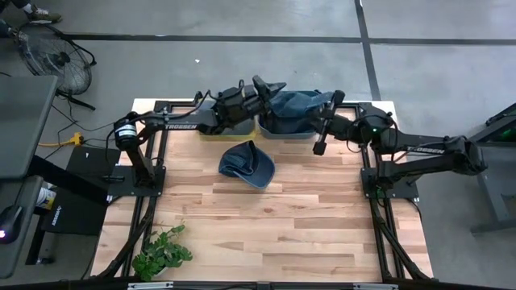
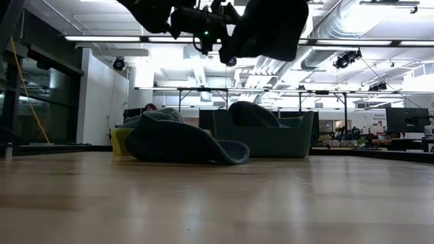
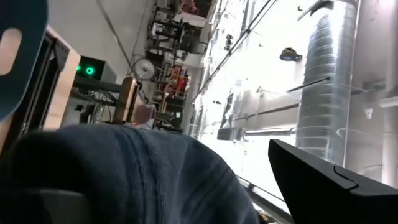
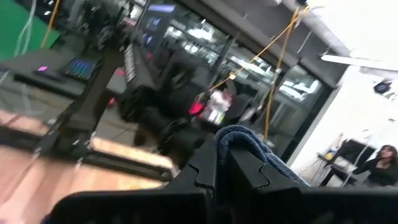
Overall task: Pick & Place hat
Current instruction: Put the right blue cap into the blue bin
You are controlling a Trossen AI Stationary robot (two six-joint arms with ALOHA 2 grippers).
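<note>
A blue hat (image 1: 247, 163) lies on the wooden table (image 1: 266, 234), resting on its brim and crown (image 2: 178, 142). A second blue hat (image 1: 294, 105) hangs in the air above the grey-green bin (image 2: 268, 139) at the table's far edge. My right gripper (image 1: 324, 111) is shut on it from the table's right. My left gripper (image 1: 270, 89) stands open at the hat's left side, and blue cloth (image 3: 137, 174) fills the space beside its finger (image 3: 317, 177). In the low view another dark hat (image 2: 251, 112) sits in the bin. My left gripper stands open against the raised hat's left side; I cannot tell whether its fingers touch the cloth. My right gripper pinches a fold of the hat's blue cloth (image 4: 239, 138) between its two shut fingers (image 4: 205, 163). It comes nearly level from the table's right. The hat is lifted clear above the bin.
A yellow-green bin (image 1: 224, 129) stands left of the grey-green one at the far edge. A green plant (image 1: 161, 251) sits at the near left corner. The black frame rails (image 1: 379, 193) run along both sides. Bare wood lies between the lying hat and the near edge.
</note>
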